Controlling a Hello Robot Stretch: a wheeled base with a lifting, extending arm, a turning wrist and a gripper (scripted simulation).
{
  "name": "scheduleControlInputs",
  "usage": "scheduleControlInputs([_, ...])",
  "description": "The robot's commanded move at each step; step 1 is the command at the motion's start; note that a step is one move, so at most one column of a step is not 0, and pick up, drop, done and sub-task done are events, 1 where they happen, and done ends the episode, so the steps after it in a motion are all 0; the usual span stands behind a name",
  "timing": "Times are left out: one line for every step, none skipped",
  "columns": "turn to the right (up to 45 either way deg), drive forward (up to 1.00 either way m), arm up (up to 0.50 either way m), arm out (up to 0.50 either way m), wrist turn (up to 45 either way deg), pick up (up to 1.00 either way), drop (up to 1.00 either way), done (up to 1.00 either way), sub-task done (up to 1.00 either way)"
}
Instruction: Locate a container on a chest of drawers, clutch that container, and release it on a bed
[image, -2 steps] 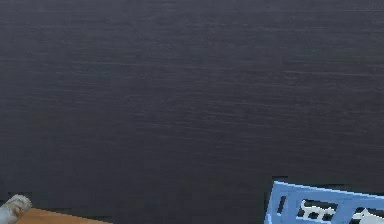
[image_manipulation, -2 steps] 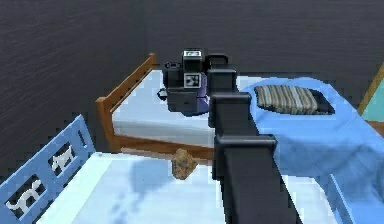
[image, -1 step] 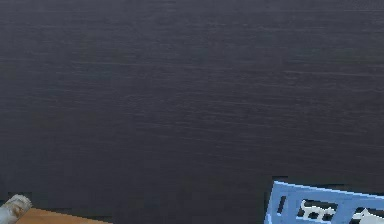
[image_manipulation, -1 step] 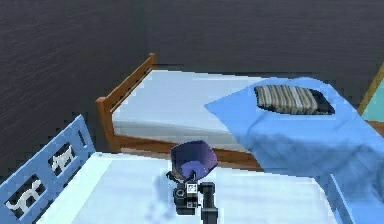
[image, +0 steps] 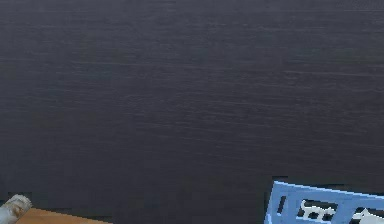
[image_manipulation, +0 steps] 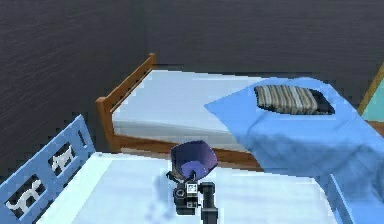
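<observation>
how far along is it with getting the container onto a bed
Looks done: the pickup, judging by the dark blue container at the far end of the gripper. In hand: the arm reaches over the pale near bed with the blue headboard. I cannot tell whether the gripper holds the container or it rests on the bed. Left: the release, if not yet made.

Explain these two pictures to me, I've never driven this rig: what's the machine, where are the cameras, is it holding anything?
It's a wheeled robot with one extending dark square arm. The forward view looks ahead at a dark wall and a blue cut-out headboard. The arm side view looks sideways: a pale blue mattress nearby, a wooden-framed bed beyond. A dark purple rounded container shows at the jaws; whether they hold it cannot be told.
</observation>
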Motion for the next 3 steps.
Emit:
scheduleControlInputs([0.0,0.0,0.0,0.0,0.0,0.0,1.0,0.0,0.0])
scheduleControlInputs([0.0,0.0,0.1,0.0,0.0,0.0,0.0,0.0,0.0])
scheduleControlInputs([0.0,0.0,0.0,-0.08,0.0,0.0,0.0,0.0,0.0])
